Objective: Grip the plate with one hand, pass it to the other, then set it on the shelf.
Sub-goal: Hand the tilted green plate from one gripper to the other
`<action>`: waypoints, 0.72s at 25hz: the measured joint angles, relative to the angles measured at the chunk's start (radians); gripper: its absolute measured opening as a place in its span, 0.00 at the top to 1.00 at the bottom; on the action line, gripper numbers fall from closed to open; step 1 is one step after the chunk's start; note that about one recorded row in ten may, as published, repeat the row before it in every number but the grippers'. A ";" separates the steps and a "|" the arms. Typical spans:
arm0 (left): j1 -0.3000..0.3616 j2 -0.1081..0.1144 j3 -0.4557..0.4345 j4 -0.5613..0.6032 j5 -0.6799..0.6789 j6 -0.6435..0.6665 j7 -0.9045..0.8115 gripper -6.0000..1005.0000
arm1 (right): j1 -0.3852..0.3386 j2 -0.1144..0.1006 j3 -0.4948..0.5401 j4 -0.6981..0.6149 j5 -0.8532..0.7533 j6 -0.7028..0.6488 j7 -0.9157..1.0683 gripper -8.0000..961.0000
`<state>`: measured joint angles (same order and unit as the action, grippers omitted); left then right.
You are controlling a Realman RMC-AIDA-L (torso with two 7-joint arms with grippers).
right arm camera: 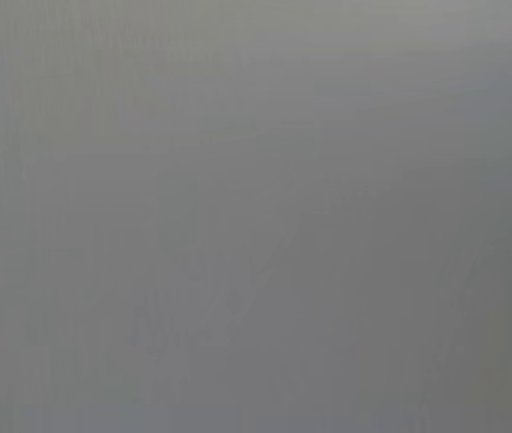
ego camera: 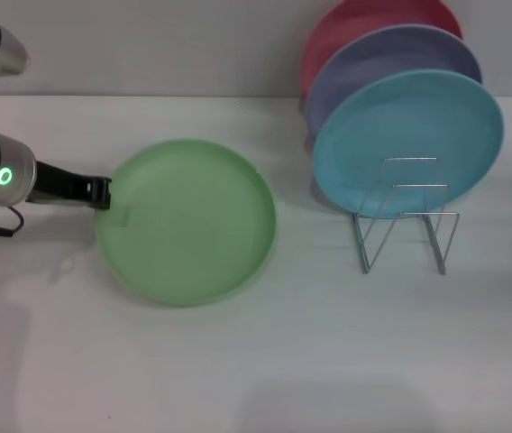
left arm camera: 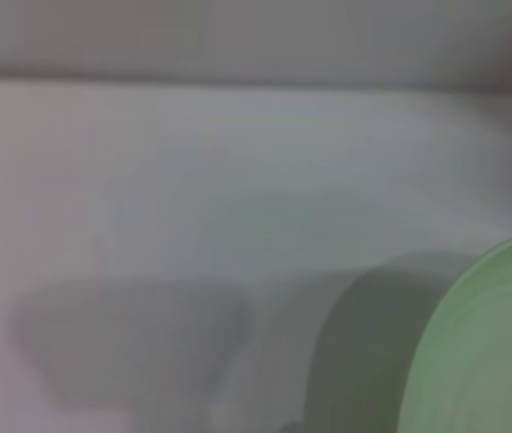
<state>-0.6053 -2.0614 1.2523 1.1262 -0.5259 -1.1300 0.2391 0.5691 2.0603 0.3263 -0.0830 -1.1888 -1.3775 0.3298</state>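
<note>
The light green plate point(ego camera: 188, 221) is held up over the left half of the white table; its edge also shows in the left wrist view point(left arm camera: 490, 352), with a shadow set apart from it. My left gripper point(ego camera: 101, 193), on the arm with the green ring, reaches in from the left and is shut on the plate's left rim. The wire shelf point(ego camera: 406, 221) stands to the right, apart from the plate. My right gripper is out of view, and the right wrist view shows only a plain grey surface.
A turquoise plate point(ego camera: 409, 135), a lavender plate point(ego camera: 373, 59) and a pink plate point(ego camera: 355, 23) stand upright in the shelf's rear slots. The front wire loops point(ego camera: 418, 236) hold nothing. The white table point(ego camera: 265, 361) stretches to the front.
</note>
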 joint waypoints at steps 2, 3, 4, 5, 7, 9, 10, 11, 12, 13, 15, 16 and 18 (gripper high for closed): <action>0.014 -0.002 -0.002 -0.004 -0.002 0.091 0.013 0.96 | 0.000 0.000 -0.002 0.001 0.000 0.000 0.000 0.33; 0.014 -0.002 -0.002 -0.004 -0.002 0.091 0.013 0.96 | 0.000 0.000 -0.002 0.001 0.000 0.000 0.000 0.33; 0.022 -0.003 0.000 -0.004 -0.004 0.124 0.016 0.96 | 0.000 0.001 -0.003 0.002 0.000 0.000 0.000 0.33; 0.028 -0.003 0.002 -0.004 -0.009 0.148 0.018 0.96 | 0.000 0.001 -0.003 0.003 0.000 0.000 0.000 0.33; 0.046 -0.004 0.006 -0.006 -0.030 0.217 0.027 0.96 | 0.000 0.002 -0.004 0.004 -0.001 0.000 0.000 0.33; 0.063 -0.004 0.007 -0.008 -0.070 0.277 0.049 0.96 | -0.001 0.002 -0.004 0.005 -0.002 0.000 0.000 0.33; 0.063 -0.004 0.007 -0.008 -0.070 0.277 0.049 0.96 | -0.001 0.002 -0.004 0.005 -0.004 0.000 0.000 0.33; 0.077 -0.004 0.007 -0.015 -0.151 0.333 0.110 0.96 | -0.001 0.003 -0.004 0.005 -0.005 0.001 0.000 0.33; 0.077 -0.004 0.007 -0.015 -0.151 0.333 0.110 0.96 | -0.001 0.004 -0.004 0.006 -0.007 0.004 0.000 0.33; 0.100 -0.005 0.007 -0.021 -0.282 0.387 0.233 0.96 | -0.001 0.005 -0.004 0.006 -0.007 0.006 0.000 0.33; 0.114 -0.005 0.007 -0.025 -0.335 0.413 0.293 0.96 | -0.001 0.006 -0.004 0.007 -0.008 0.008 0.000 0.33; 0.114 -0.005 0.007 -0.025 -0.335 0.413 0.293 0.96 | -0.001 0.006 -0.004 0.007 -0.008 0.008 0.000 0.33; 0.134 -0.006 0.008 -0.035 -0.417 0.454 0.370 0.96 | -0.002 0.008 -0.005 0.008 -0.008 0.009 0.000 0.33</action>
<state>-0.4709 -2.0677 1.2603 1.0911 -0.9430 -0.6764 0.6088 0.5675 2.0682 0.3216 -0.0747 -1.1966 -1.3689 0.3298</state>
